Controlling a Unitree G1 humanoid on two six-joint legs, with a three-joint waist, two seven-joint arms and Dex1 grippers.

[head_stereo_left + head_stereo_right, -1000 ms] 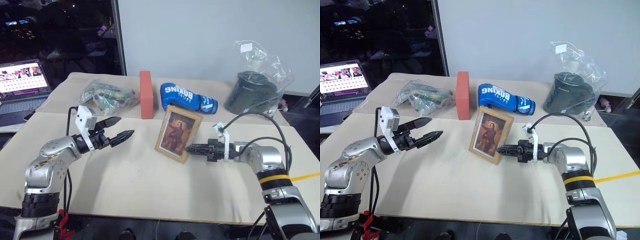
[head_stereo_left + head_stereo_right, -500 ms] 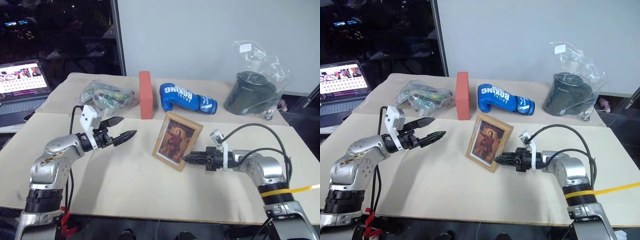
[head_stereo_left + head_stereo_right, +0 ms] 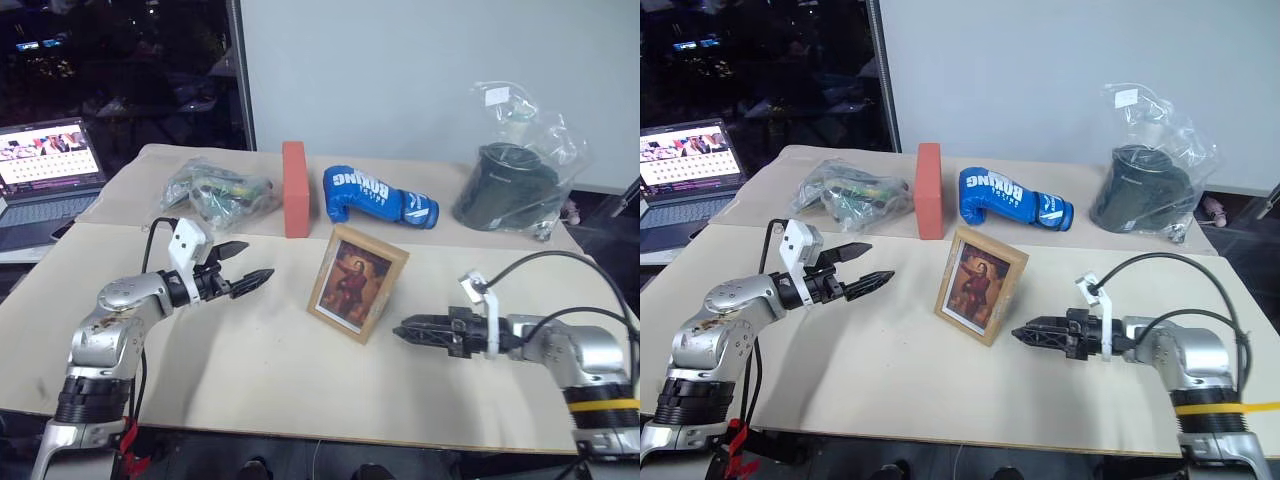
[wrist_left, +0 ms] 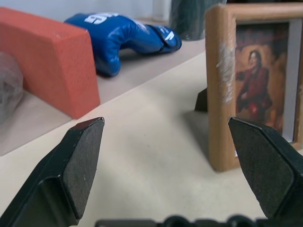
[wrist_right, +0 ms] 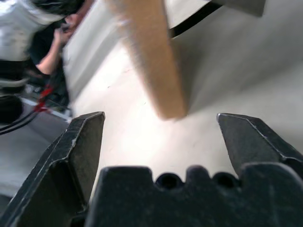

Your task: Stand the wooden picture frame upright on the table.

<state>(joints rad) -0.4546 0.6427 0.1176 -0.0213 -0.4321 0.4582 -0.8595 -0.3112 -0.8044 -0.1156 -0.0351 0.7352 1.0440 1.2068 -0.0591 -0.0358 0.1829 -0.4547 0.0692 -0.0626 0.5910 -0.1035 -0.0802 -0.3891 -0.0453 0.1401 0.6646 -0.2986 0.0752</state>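
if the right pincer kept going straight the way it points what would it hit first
Most likely the wooden picture frame. The right pincer, open, points at the frame's lower right edge across a short stretch of bare table; in the right wrist view that edge sits between its fingers.

A plain pale wall [image 3: 420, 70] rises behind the far edge of the worktop. To its left stands a dark glass pane [image 3: 120, 70] (small lights glint in it), edged by a grey upright post [image 3: 243, 75]. Past the worktop's left edge sits an open laptop [image 3: 45, 175], its screen lit. Light falls evenly from above.
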